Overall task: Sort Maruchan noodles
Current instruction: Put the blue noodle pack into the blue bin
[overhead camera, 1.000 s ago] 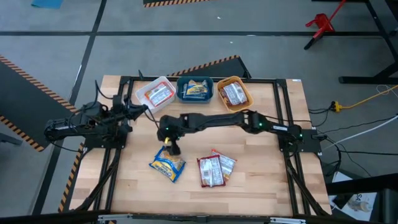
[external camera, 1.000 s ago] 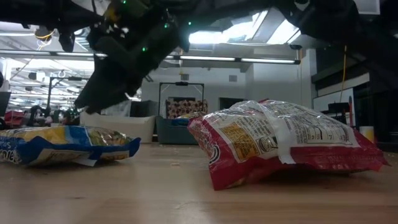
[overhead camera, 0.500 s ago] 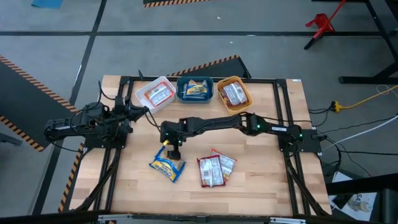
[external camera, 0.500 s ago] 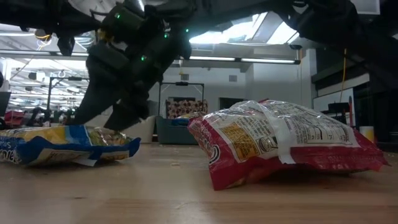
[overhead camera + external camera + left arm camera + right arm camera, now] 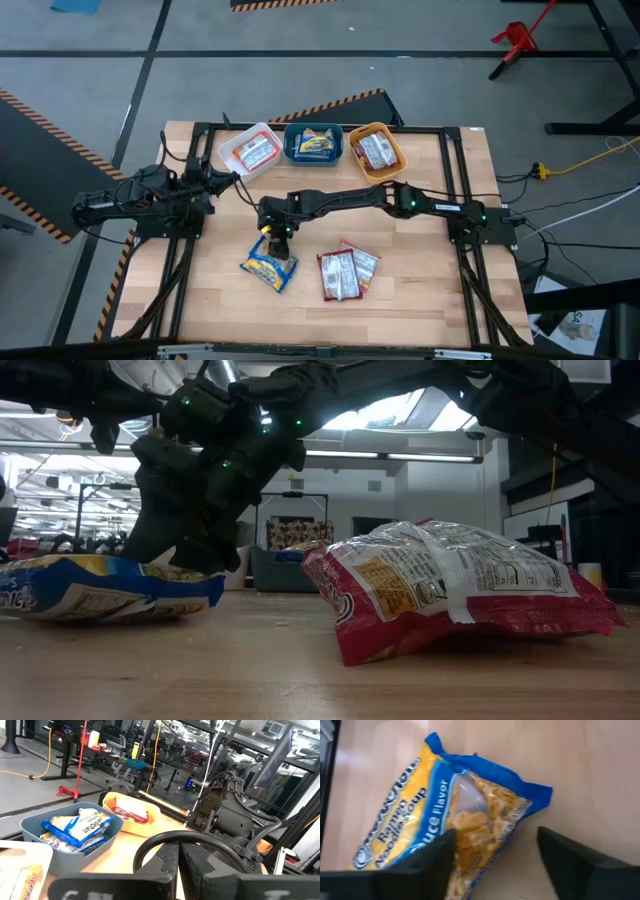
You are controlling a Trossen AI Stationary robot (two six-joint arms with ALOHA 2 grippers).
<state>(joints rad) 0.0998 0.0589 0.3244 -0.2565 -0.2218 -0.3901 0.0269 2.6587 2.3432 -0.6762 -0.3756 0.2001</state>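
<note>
A blue-and-yellow Maruchan packet [image 5: 268, 268] lies flat on the wooden table, left of centre. My right gripper [image 5: 495, 832] has come down over its far end, open, with the packet's end between the fingers. Two red packets [image 5: 345, 272] lie overlapping to its right. Along the far edge stand a white bin [image 5: 232, 142], a teal bin [image 5: 292, 143] and an orange bin [image 5: 398, 150], each holding a packet. My left gripper [image 5: 179, 865] waits shut at the table's left, pointing level toward the bins. My right gripper is open and slants down from the table's right. One finger [image 5: 427, 860] lies on the blue-and-yellow packet's printed top face [image 5: 465, 827], near its far end. The other finger [image 5: 570, 860] stands over bare wood beside the packet's edge. The packet rests on the table.
Black frame rails [image 5: 455, 200] run along the table's sides and far edge. Bare wood lies near the front edge [image 5: 330, 325]. The red packets [image 5: 450, 590] fill the low view's right half.
My right gripper has sunk toward the blue-and-yellow packet's far end and rolled at the wrist. In the low view the packet has tipped; its end away from the gripper has risen a little off the table.
</note>
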